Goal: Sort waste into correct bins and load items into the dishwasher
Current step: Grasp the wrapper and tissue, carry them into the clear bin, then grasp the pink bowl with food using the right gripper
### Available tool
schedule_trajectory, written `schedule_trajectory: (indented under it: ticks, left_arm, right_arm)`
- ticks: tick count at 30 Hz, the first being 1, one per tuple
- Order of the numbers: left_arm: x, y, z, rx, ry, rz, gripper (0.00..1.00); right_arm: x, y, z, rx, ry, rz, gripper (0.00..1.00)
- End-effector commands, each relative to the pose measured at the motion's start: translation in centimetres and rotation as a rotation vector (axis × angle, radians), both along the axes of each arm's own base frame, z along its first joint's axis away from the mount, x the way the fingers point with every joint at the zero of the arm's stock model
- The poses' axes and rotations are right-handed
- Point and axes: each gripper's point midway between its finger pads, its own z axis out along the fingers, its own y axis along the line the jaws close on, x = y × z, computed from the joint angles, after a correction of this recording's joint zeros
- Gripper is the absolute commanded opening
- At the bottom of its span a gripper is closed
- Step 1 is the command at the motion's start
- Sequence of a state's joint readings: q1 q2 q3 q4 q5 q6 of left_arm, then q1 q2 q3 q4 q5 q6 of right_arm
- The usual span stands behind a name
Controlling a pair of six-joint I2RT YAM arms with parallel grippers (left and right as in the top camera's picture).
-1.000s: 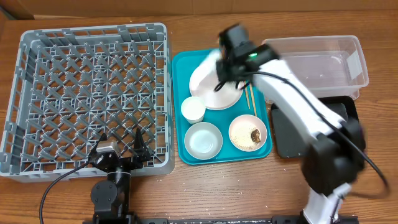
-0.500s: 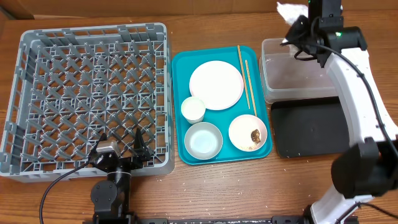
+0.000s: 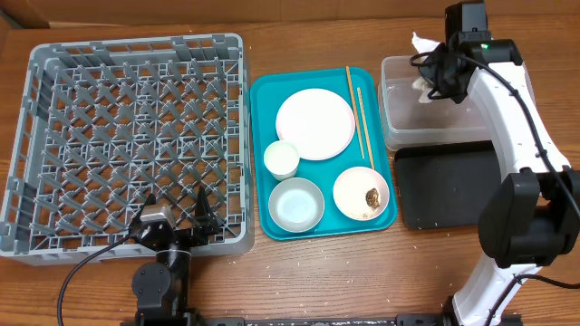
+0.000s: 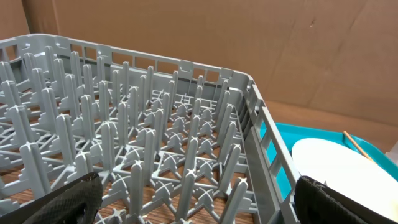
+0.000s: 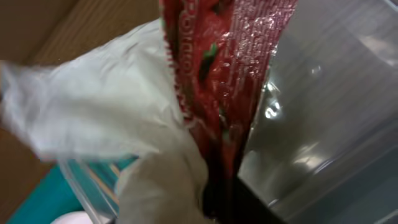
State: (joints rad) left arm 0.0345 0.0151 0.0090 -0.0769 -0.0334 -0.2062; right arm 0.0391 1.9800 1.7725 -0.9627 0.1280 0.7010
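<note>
Two scraps, red wrapper (image 5: 230, 74) and white napkin (image 5: 106, 118), hang pinched together in the right gripper (image 3: 430, 74) over the far edge of the clear tub (image 3: 408, 118), far right; waste-sorting step, next needs jaws opened once inside.

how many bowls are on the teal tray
2. A pale grey bowl at the teal tray's near edge, middle; a white bowl holding a brown scrap beside it in the near right corner. None appear hidden.
</note>
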Motion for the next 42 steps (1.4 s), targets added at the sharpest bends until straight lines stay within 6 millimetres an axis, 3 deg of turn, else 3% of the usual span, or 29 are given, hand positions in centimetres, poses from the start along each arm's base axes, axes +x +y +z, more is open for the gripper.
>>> schedule_trajectory:
  ticks: [1,6,11,14,15,20,26,31,38,42]
  left_arm:
    - [0.0,0.1,0.1,0.020,-0.006,0.002,1.00]
    - [0.0,0.1,0.1,0.020,-0.006,0.002,1.00]
    - [0.0,0.1,0.1,0.020,-0.006,0.002,1.00]
    - [0.0,0.1,0.1,0.019,-0.006,0.002,1.00]
    - [0.0,0.1,0.1,0.020,-0.006,0.002,1.00]
    - [0.0,0.1,0.1,0.020,-0.006,0.002,1.00]
    - [0.0,0.1,0.1,0.020,-0.006,0.002,1.00]
    - [0.0,0.1,0.1,0.020,-0.006,0.002,1.00]
    - [0.0,0.1,0.1,0.020,-0.006,0.002,1.00]
    - [0.0,0.1,0.1,0.020,-0.006,0.002,1.00]
  right_arm:
    - [-0.5,0.2,-0.3,0.015,0.024,0.000,0.45]
    - [-1.4,0.2,0.7,0.016,0.033,0.001,0.50]
    - [-2.2,0.3,4.3,0.012,-0.036,0.037,0.50]
    - [-3.1,2.2,7.2,0.050,-0.089,0.171,0.54]
    - [-4.4,3.7,8.9,0.088,-0.109,0.261,0.56]
    - [-8.5,6.9,10.8,0.127,-0.066,0.378,0.58]
    - [-12.6,11.1,9.4,0.115,0.068,0.512,0.58]
    - [-15.0,14.4,7.7,0.088,0.138,0.606,0.58]
    - [-16.7,18.3,0.7,0.051,0.187,0.674,0.49]
    - [-17.1,19.0,-3.4,0.015,0.200,0.699,0.47]
